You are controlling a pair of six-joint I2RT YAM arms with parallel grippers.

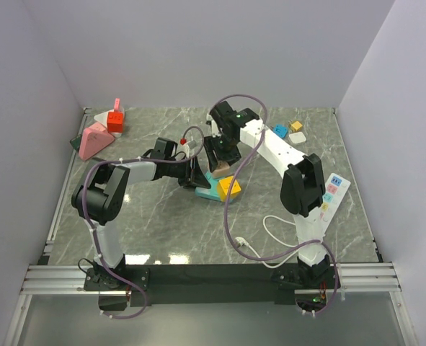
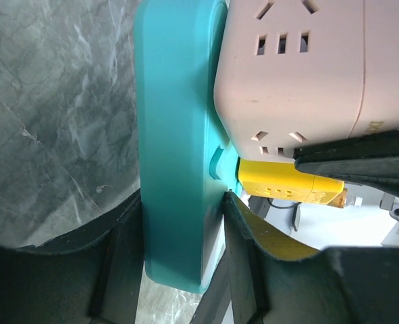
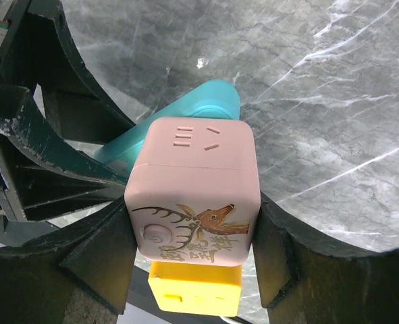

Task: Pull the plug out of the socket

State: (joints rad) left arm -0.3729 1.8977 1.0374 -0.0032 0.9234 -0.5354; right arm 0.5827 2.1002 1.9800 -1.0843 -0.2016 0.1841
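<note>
A flat teal socket body (image 2: pixel 175 121) is clamped between my left gripper's (image 2: pixel 179 226) fingers. A pink cube plug adapter (image 3: pixel 196 169) with a deer print sits against its side, and my right gripper (image 3: pixel 194 243) is shut on it from both sides. A yellow block (image 3: pixel 196 290) is joined to the same cluster, just below the pink cube. In the top view the teal body (image 1: pixel 207 192) and yellow block (image 1: pixel 230 187) lie mid-table between the left gripper (image 1: pixel 195 175) and right gripper (image 1: pixel 220 163). The pink cube also shows in the left wrist view (image 2: pixel 300 74).
A pink wedge (image 1: pixel 94 140) with a red block (image 1: pixel 115 120) stands at the back left. Small blue (image 1: pixel 280 131), yellow (image 1: pixel 296 125) and white pieces lie at the back right. A white power strip (image 1: pixel 333 193) and a white cable (image 1: pixel 270 231) lie to the right.
</note>
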